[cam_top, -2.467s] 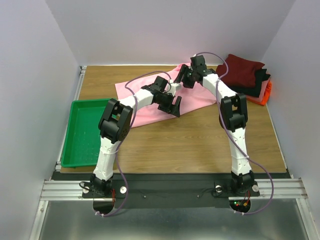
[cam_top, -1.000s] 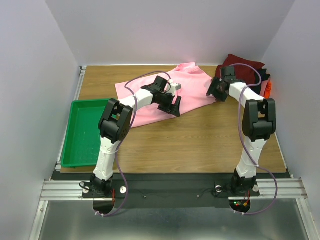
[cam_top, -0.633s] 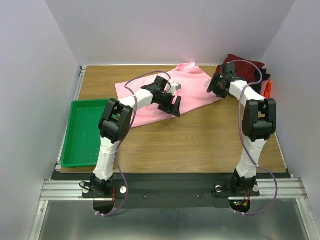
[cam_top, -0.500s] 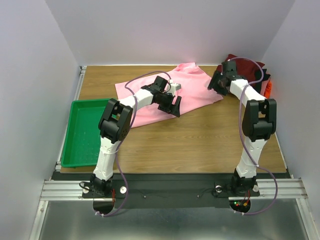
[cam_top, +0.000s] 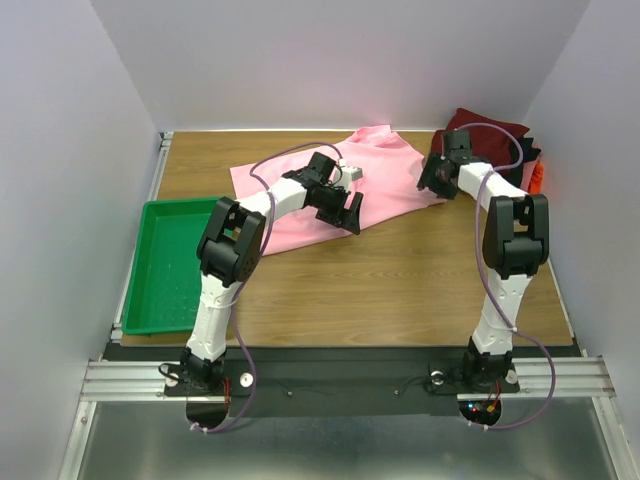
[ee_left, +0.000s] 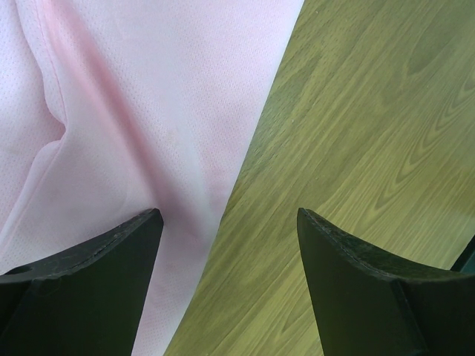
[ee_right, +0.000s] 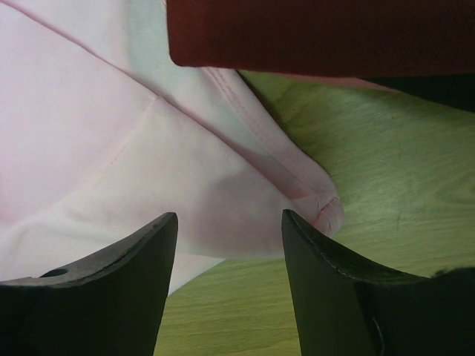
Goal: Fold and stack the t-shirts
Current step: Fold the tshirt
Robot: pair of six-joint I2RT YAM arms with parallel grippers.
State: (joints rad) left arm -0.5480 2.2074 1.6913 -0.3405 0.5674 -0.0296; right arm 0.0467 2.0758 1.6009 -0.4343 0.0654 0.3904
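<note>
A light pink t-shirt [cam_top: 390, 165] lies spread across the back middle of the wooden table. My left gripper [cam_top: 350, 212] hangs open over its near edge; in the left wrist view [ee_left: 226, 219] one finger is above the pink cloth [ee_left: 133, 111], the other above bare wood. At the shirt's right corner my right gripper [cam_top: 431, 180] is open, and the right wrist view [ee_right: 228, 219] shows a pink hemmed corner [ee_right: 297, 185] between the fingers, ungripped. A folded dark red t-shirt [cam_top: 490, 135] tops a stack with black [cam_top: 520, 162] and orange-red [cam_top: 537, 180] ones.
A green plastic tray [cam_top: 165, 270] sits at the table's left edge. The dark red shirt's edge [ee_right: 319, 33] overlaps the pink cloth just beyond my right fingers. Grey walls close in the back and sides. Bare wood [cam_top: 400, 280] lies between the pink shirt and the arm bases.
My right arm swung from over the pink shirt's back middle to its right corner beside the stack, then shifted slightly there. The left arm stayed still.
</note>
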